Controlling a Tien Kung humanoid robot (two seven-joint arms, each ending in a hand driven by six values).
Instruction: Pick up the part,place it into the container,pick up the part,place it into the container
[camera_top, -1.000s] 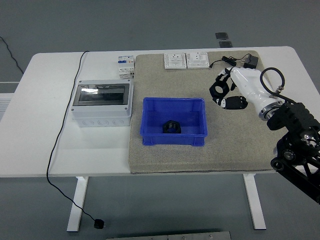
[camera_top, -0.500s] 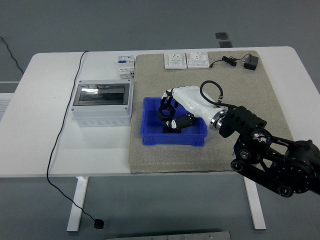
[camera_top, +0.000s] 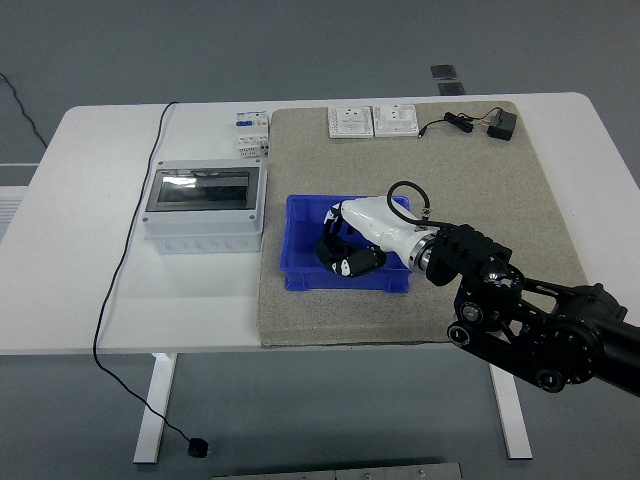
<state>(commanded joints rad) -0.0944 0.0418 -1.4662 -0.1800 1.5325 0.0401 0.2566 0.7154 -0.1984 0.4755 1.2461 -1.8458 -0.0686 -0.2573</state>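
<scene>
A blue container (camera_top: 345, 279) stands on the left part of the grey mat (camera_top: 480, 190). My right hand (camera_top: 340, 256), white with black fingers, reaches down into it from the right. The fingers are curled around a black part (camera_top: 331, 259) low inside the container, near its floor. The hand hides most of the container's inside, so I cannot tell whether another black part lies under it. My left arm is out of the picture.
A grey electrical box with a clear lid (camera_top: 203, 208) stands left of the container. Two white switch plates (camera_top: 350, 121) and a black adapter with cable (camera_top: 500, 125) lie at the mat's far edge. A small breaker (camera_top: 252, 133) sits behind the box.
My right hand has carried a black part from the mat's right side leftwards over the container, then sunk lower into it.
</scene>
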